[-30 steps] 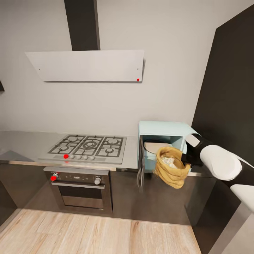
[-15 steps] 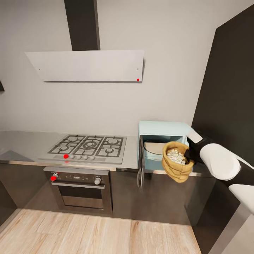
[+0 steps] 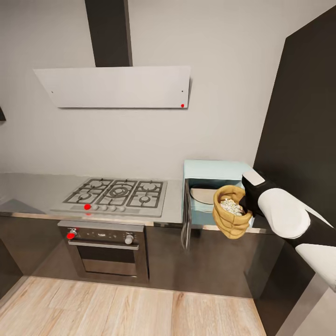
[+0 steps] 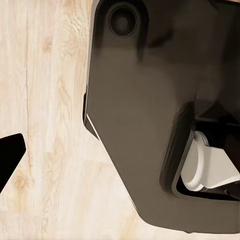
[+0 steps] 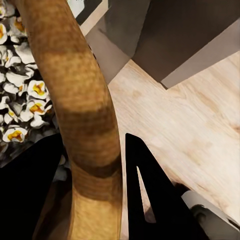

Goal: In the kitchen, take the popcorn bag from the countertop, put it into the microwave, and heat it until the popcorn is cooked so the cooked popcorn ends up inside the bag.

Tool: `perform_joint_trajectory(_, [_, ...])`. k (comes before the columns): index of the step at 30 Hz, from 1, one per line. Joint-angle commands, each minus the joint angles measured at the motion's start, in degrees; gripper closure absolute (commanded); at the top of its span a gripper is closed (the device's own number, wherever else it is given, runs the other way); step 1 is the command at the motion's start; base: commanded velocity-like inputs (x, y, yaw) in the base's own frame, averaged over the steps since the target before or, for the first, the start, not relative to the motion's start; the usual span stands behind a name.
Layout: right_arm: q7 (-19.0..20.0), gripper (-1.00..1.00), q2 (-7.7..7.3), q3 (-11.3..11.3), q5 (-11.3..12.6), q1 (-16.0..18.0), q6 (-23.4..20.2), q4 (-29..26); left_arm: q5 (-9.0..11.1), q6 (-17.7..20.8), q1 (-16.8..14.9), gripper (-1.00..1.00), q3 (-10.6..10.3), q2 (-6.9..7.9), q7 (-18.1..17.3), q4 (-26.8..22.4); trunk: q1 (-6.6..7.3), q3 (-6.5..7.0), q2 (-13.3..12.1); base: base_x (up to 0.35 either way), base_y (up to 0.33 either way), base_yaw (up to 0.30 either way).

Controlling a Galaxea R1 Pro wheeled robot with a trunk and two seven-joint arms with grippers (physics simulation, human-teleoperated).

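The right pincer is clamped on the rolled rim of the popcorn bag, holding it in the air just in front of the open microwave at the right end of the table. White popcorn fills the bag. Whether the left pincer is apart or together, I cannot tell.

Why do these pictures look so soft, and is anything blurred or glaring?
Head view: even, flat light, slightly soft all over, faint sheen on the countertop. Right wrist view: the popcorn bag rim looms huge and smeared, the popcorn beside it sharper, the right gripper fingers plain black shapes. Left wrist view: dark, featureless robot body over wooden floor.
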State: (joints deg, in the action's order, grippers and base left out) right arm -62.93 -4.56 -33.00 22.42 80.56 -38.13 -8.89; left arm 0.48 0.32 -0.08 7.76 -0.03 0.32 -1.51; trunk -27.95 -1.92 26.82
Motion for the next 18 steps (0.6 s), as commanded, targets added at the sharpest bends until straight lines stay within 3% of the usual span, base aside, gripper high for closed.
perform_joint_trajectory(1, [-0.34, 1.0, -0.01, 0.36, 0.59, 0.04, -0.39, -0.07, 0.05, 0.03, -0.01, -1.0, 0.32, 0.0, 0.03, -0.07, -0.03, -0.12, 0.11, 0.0, 0.0, 0.0])
perform_joint_trajectory(7, [-0.4, 1.0, 0.21, 0.21, 0.69, 0.04, -0.37, -0.09, 0.05, 0.03, -0.01, -1.0, 0.31, -0.05, 0.03, -0.07, -0.03, -0.12, 0.11, 0.0, 0.0, 0.0])
perform_joint_trajectory(11, [-0.43, 1.0, 0.56, -2.96, 0.69, 0.04, -0.44, -0.08, 0.05, 0.03, -0.01, -1.0, 0.32, -0.06, 0.03, -0.07, -0.03, -0.12, 0.11, 0.0, 0.0, 0.0])
perform_joint_trajectory(18, [-0.6, 1.0, 0.61, -3.64, 0.69, 0.04, -0.45, -0.12, 0.05, -0.05, -0.01, -1.0, 0.32, -0.06, 0.03, -0.07, -0.03, -0.12, 0.11, 0.0, 0.104, 0.0])
